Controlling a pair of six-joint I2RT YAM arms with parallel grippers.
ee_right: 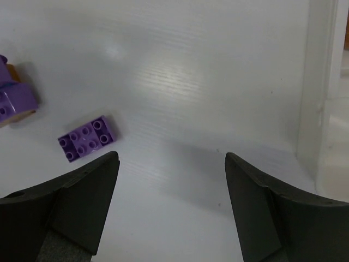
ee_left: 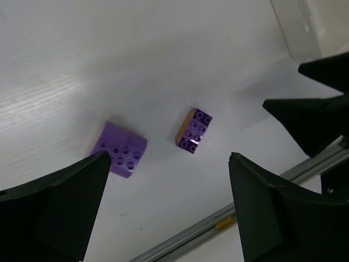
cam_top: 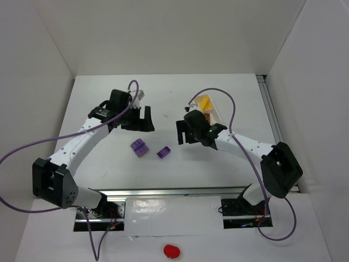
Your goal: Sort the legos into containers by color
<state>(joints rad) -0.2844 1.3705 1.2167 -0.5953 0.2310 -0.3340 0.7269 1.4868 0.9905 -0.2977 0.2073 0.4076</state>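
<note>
Two purple legos lie on the white table between the arms: a bigger, squarer one [cam_top: 139, 147] [ee_left: 119, 148] and a smaller one [cam_top: 163, 152] [ee_left: 194, 131] [ee_right: 87, 140]. The bigger one shows at the left edge of the right wrist view [ee_right: 13, 101]. The white container tray [cam_top: 216, 113] stands behind the right arm, holding a yellow lego [cam_top: 205, 102] and an orange-brown one [cam_top: 207, 117]. My left gripper [cam_top: 140, 126] [ee_left: 169, 158] hovers open above and behind the purple legos, empty. My right gripper [cam_top: 184, 137] [ee_right: 172, 155] is open and empty, just right of the smaller purple lego.
White walls close in the table on three sides. A metal rail [ee_left: 218, 224] runs along the near edge by the arm bases. A red object [cam_top: 171, 250] lies on the front ledge. The tray's wall [ee_right: 322, 98] rises at the right of the right wrist view.
</note>
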